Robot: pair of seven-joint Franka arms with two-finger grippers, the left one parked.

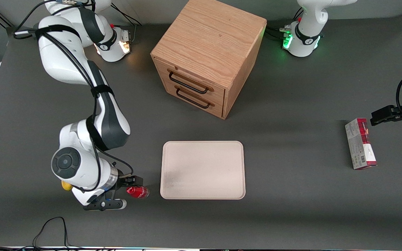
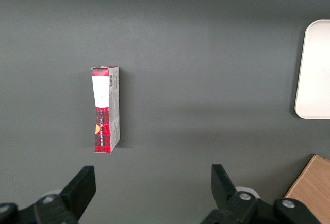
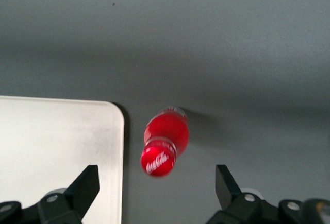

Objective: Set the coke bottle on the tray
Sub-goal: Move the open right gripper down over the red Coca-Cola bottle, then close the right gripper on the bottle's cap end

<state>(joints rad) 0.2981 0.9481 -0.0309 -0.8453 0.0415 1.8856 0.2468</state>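
Observation:
The coke bottle (image 1: pixel 137 192) is small, with a red cap and red label. It stands on the dark table just beside the tray's edge toward the working arm's end. The tray (image 1: pixel 202 169) is flat, cream-white and bare. My right gripper (image 1: pixel 127 192) hangs over the bottle, open and empty. In the right wrist view the bottle (image 3: pixel 166 141) shows its cap between and just ahead of the two spread fingertips (image 3: pixel 85 188), with the gripper (image 3: pixel 156 190) holding nothing and the tray's rounded corner (image 3: pixel 56 147) close beside the bottle.
A wooden two-drawer cabinet (image 1: pixel 208 55) stands farther from the front camera than the tray. A grey-and-red carton box (image 1: pixel 360 143) lies toward the parked arm's end. A yellow lemon-like object (image 1: pixel 66 185) peeks out from under my working arm.

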